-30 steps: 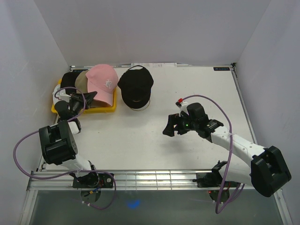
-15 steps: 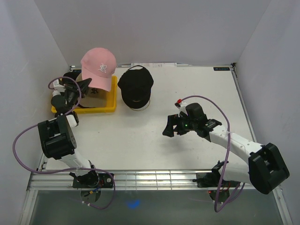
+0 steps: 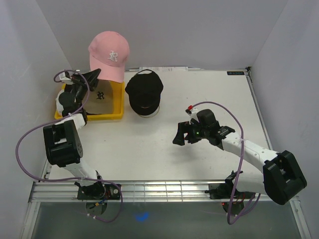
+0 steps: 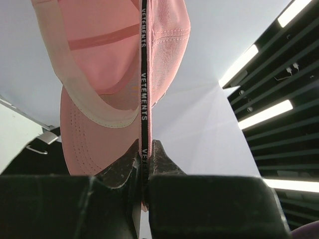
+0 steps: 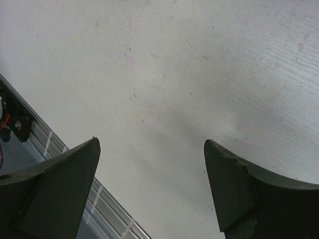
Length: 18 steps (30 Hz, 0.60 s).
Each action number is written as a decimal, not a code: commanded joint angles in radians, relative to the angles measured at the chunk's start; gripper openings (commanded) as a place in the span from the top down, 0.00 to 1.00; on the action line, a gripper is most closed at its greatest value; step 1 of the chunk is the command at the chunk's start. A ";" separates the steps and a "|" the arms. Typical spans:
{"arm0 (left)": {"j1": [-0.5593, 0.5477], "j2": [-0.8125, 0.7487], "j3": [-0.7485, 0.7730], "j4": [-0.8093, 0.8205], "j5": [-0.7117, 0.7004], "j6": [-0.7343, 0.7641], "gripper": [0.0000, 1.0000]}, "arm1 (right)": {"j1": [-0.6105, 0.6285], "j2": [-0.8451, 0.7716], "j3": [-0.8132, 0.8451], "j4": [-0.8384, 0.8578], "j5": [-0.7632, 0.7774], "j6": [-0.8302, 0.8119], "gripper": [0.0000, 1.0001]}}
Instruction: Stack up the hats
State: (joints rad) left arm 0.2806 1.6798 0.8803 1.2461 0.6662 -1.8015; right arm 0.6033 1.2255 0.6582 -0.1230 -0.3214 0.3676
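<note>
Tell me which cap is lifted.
The pink fabric baseball cap, pinched by the left gripper; the tan cap lies in the yellow plastic tray, the black cap beside it.

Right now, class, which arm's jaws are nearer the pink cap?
Left. The left arm holds the pink cap in shut jaws above the yellow tray; the right arm, jaws open, hovers over the table far to its right.

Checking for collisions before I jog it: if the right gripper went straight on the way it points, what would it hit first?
The right gripper would likely meet the bare table first; its wrist view shows only that white surface between the open jaws. How far is unclear.
</note>
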 commanded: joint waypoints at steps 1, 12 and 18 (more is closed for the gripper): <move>-0.066 -0.009 0.031 0.084 -0.078 -0.050 1.00 | -0.002 -0.035 0.056 0.004 0.005 0.010 0.10; -0.262 -0.014 -0.038 0.217 -0.266 -0.117 1.00 | -0.002 -0.096 0.139 -0.075 0.013 0.021 0.10; -0.373 -0.009 -0.124 0.303 -0.359 -0.122 1.00 | 0.000 -0.139 0.139 -0.093 0.010 0.031 0.10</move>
State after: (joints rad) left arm -0.0654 1.6798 0.7891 1.2984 0.3977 -1.9034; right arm 0.6033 1.1198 0.7616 -0.1928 -0.3134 0.3904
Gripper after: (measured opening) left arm 0.168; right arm 0.899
